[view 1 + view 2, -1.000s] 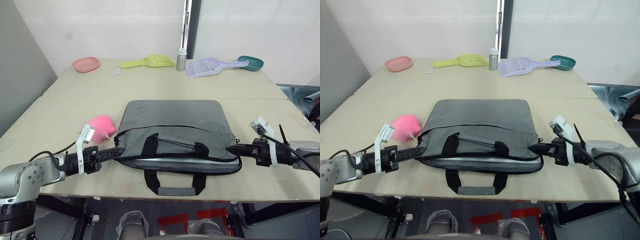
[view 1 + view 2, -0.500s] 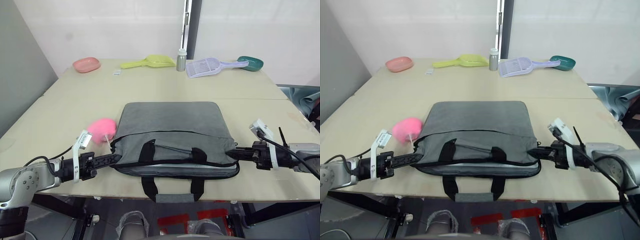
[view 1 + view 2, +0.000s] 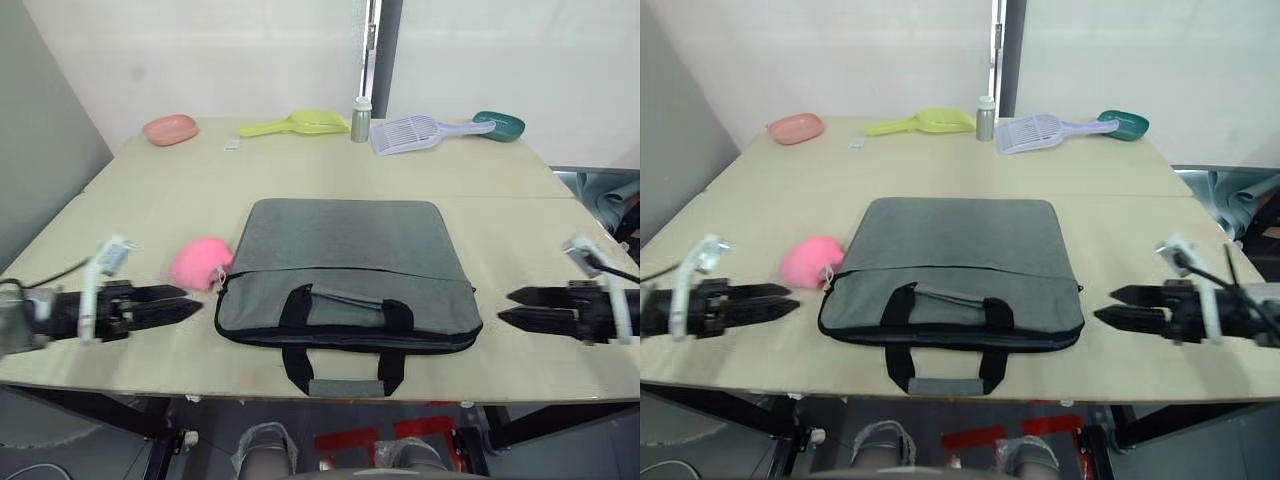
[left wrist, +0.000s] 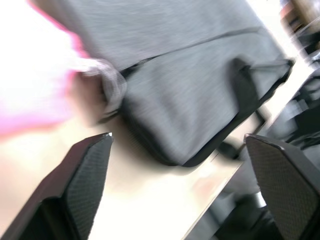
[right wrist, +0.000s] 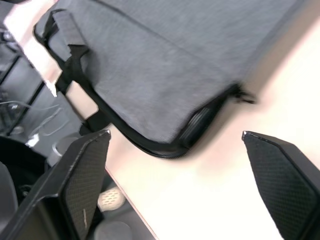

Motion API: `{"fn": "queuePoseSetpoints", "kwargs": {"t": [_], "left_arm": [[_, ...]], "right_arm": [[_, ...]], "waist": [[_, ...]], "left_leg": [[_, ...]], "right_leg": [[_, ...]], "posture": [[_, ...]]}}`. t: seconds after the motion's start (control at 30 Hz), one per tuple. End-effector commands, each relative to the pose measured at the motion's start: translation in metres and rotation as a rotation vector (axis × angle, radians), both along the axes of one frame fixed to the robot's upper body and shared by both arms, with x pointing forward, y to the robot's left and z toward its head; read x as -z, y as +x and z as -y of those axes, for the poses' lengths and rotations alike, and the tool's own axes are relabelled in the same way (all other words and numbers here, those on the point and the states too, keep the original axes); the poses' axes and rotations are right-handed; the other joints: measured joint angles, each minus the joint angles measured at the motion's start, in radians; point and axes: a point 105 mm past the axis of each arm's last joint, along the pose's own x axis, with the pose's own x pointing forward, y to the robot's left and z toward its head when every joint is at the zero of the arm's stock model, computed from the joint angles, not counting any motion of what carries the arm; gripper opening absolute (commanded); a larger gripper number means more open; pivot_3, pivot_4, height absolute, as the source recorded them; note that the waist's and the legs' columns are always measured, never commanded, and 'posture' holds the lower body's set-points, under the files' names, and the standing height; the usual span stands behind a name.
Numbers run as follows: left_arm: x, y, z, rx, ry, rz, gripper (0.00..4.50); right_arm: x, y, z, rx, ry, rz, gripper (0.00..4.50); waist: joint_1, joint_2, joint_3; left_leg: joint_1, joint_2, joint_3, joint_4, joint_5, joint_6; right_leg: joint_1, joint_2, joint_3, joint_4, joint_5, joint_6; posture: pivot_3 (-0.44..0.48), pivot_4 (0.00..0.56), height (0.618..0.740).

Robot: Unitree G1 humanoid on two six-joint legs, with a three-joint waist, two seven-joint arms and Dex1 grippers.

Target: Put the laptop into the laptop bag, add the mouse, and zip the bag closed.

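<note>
With both arms moving off the ends of the laptop bag, neither is touching it: the left gripper is just off the bag's left end, the right gripper just off its right end, each pointing inward along the bag's long axis, which runs left-right across the surface. Both sets of fingers are apart and empty; the wrist views confirm it, with the left fingers and right fingers spread wide and the bag's corners between them. The bag lies flat near the front edge, handles toward the robot, one strap hanging over the edge. Laptop and mouse aren't identifiable anywhere on the surface, so my guess is they're inside. The zipper line is still open along the top seam; at the right corner a small pull tab sticks out. For the zip travel left, the right arm is the nearer one, and the pull runs along the long axis. A pink plush sits beside the bag's left end, close to the left gripper, so watch for snagging.
</note>
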Motion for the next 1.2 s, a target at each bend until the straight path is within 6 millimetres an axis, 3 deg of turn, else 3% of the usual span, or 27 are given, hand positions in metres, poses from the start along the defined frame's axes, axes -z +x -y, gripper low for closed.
{"fn": "queuePoseSetpoints", "kwargs": {"t": [0.03,0.13,0.23,0.47,0.6,0.73,0.83,0.93,0.97,1.1,1.2], "left_arm": [[-0.052,0.007,0.006,0.087,0.019,0.232,4.5],[-0.086,0.019,0.028,0.168,0.055,0.38,4.5],[-0.101,0.017,0.05,0.289,0.093,0.444,4.5],[-0.112,0.002,0.079,0.565,0.093,0.517,4.5],[-0.104,-0.012,0.091,0.696,0.079,0.485,4.5],[-0.086,-0.019,0.092,0.736,0.075,0.431,4.5],[-0.059,-0.021,0.082,0.721,0.134,0.365,4.5],[-0.044,-0.022,0.074,0.686,0.152,0.338,4.5],[-0.043,-0.022,0.073,0.672,0.144,0.337,4.5],[-0.036,-0.022,0.063,0.588,0.131,0.328,4.5],[-0.03,-0.023,0.054,0.524,0.134,0.325,4.5]], "right_arm": [[-0.041,0.004,0.003,-0.021,-0.023,0.174,4.47],[-0.072,0.001,-0.016,-0.09,0.021,0.313,4.47],[-0.093,-0.006,-0.038,-0.164,0.06,0.429,4.47],[-0.099,-0.019,-0.077,-0.265,0.095,0.483,4.47],[-0.094,-0.02,-0.092,-0.296,0.111,0.456,4.47],[-0.075,-0.016,-0.116,-0.338,0.069,0.384,4.47],[-0.056,-0.001,-0.132,-0.328,0.038,0.326,4.47],[-0.05,0.015,-0.149,-0.315,0.058,0.304,4.47],[-0.05,0.021,-0.154,-0.307,0.065,0.298,3.89],[-0.043,0.033,-0.183,-0.366,0.066,0.282,2.65],[-0.023,0.037,-0.203,-0.435,0.012,0.26,1.6]], "waist": [[0.006,0.0,0.0],[0.01,0.0,0.0],[0.01,0.0,0.0],[0.006,0.0,0.0],[0.009,0.0,0.0],[0.005,0.001,-0.001],[-0.008,0.001,-0.001],[-0.007,0.001,-0.001],[-0.006,0.001,-0.001],[-0.002,0.001,-0.001],[-0.002,0.001,-0.001]], "left_leg": [[0.0,0.0,0.0,0.0,0.0,0.0],[0.001,0.0,0.0,0.002,0.0,0.0],[0.001,0.0,0.001,0.004,0.0,0.001],[0.0,0.0,0.004,0.003,0.0,0.001],[0.001,0.0,0.006,0.003,0.0,0.001],[0.002,0.0,0.007,0.003,0.0,0.001],[0.002,0.0,0.008,0.003,0.0,0.0],[0.001,0.0,0.008,0.003,0.0,0.0],[0.001,0.0,0.008,0.003,0.0,0.0],[0.0,0.0,0.008,0.002,0.0,-0.001],[0.0,0.0,0.008,0.001,0.0,-0.001]], "right_leg": [[0.0,0.0,0.0,0.001,0.0,0.0],[0.0,0.0,0.001,0.004,0.0,-0.001],[-0.001,0.0,0.002,0.007,0.0,-0.001],[-0.005,0.0,0.005,0.008,0.0,-0.001],[-0.005,0.0,0.007,0.008,0.0,-0.001],[-0.006,0.0,0.008,0.009,0.0,-0.001],[-0.006,0.0,0.009,0.01,0.0,-0.001],[-0.008,0.001,0.009,0.009,0.0,-0.001],[-0.008,0.001,0.009,0.01,0.0,-0.001],[-0.009,0.001,0.009,0.01,0.0,-0.001],[-0.009,0.001,0.008,0.009,0.0,-0.001]], "posture": [[0.0,0.15,0.74],[0.0,0.15,0.74],[0.0,0.15,0.74],[0.0,0.15,0.74],[0.0,0.15,0.74],[0.0,0.15,0.74],[0.0,0.15,0.74],[0.0,0.15,0.74],[0.0,0.15,0.74],[0.0,0.15,0.74],[0.0,0.15,0.74]]}}
